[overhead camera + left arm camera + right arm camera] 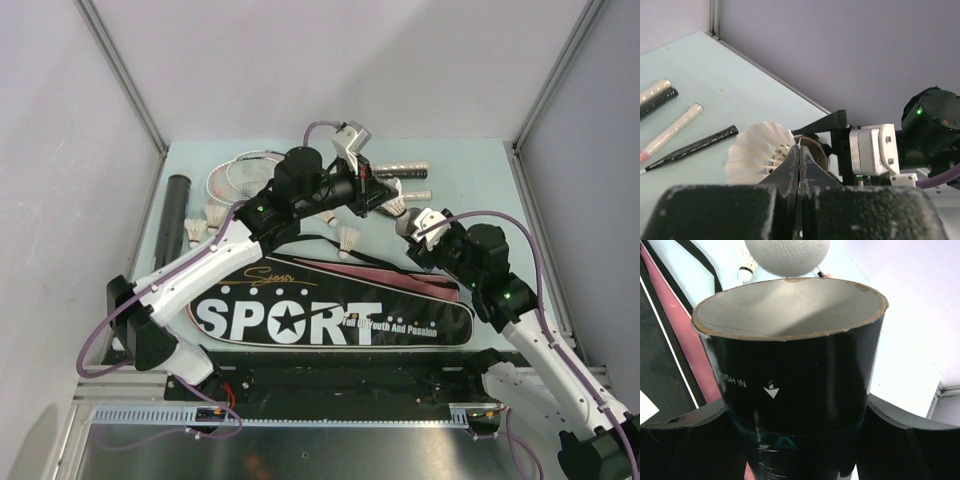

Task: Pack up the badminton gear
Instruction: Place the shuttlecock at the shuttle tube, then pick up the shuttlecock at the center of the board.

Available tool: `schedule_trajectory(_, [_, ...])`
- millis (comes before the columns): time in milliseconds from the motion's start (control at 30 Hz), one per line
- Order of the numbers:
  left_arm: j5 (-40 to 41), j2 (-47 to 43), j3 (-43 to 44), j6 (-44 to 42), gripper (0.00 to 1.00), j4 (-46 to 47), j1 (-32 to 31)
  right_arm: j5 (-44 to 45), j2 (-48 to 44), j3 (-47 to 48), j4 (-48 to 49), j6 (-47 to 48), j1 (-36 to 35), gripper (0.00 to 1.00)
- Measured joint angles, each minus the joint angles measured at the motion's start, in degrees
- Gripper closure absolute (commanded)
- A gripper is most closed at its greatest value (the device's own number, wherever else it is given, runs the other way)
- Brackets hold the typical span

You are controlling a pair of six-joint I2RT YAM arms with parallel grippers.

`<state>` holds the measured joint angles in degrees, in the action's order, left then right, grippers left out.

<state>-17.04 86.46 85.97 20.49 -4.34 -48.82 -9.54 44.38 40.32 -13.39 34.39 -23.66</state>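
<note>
Two pincers busy: my left pincer [799,150] pinches shuttlecock [757,152] by feathers, cork just off mouth of tube [790,370] clamped in right pincer [795,450]. Loading step, I judge. Next: centre cork, push straight in. Loose shuttlecock [348,240] waits on counter [470,180].

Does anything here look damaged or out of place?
Only minor wear: the open cardboard rim of the black tube held in the right gripper looks frayed, with brown nicks along its edge. The left gripper pinches a shuttlecock by its feather stems. Nothing else stands out.
</note>
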Motion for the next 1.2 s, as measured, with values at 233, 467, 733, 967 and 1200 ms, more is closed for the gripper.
schedule_trajectory(233, [0.0,-0.1,0.0,0.3,1.00,0.9,-1.1,0.0,-2.0,0.0,0.5,-1.9,-0.1,0.69])
schedule_trajectory(467, [0.5,1.7,0.5,0.7,0.98,1.7,-4.1,0.0,-2.8,0.0,1.6,-3.5,-0.1,0.71])
schedule_trajectory(733, [-5.4,3.4,-3.3,6.6,0.00,6.5,-5.1,0.5,-3.5,0.0,4.3,-6.6,0.1,0.70])
schedule_trajectory(967, [-15.5,-5.2,-10.3,12.7,0.15,10.2,8.2,1.2,-5.5,0.0,3.7,-8.0,0.5,0.70])
schedule_trajectory(1200, [-20.5,2.0,-3.1,4.7,0.23,5.0,17.2,4.7,-7.9,0.0,-0.1,-7.6,0.5,0.69])
